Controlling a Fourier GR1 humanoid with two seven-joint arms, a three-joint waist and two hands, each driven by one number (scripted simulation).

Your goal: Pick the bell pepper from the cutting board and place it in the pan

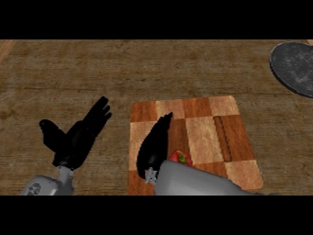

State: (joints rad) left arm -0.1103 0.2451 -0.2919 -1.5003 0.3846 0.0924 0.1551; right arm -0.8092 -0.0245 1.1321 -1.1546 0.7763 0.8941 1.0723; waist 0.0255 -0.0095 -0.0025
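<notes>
Two robot hands, one bell pepper (180,157) on the cutting board (220,124).
The right robot hand (155,147) lies over the checkered board, fingers stretched straight, the red-and-green pepper peeking out just beside its palm. The left robot hand (77,137) rests open over the desk (64,73). The dark pan (301,69) sits well apart, top right.

Between the cutting board (213,124) and the pan (301,69) at its two o'clock the surface (152,69) lies bare, and the board's upper right part is bare too, so a hand could pass there unhindered. At the board's nine o'clock the left hand (74,142), fingers up, stands near its edge, while the right hand (155,147) lies over the board's left part and the grey forearm over its near edge from the middle to the right, covering most of the bell pepper (180,157).
</notes>
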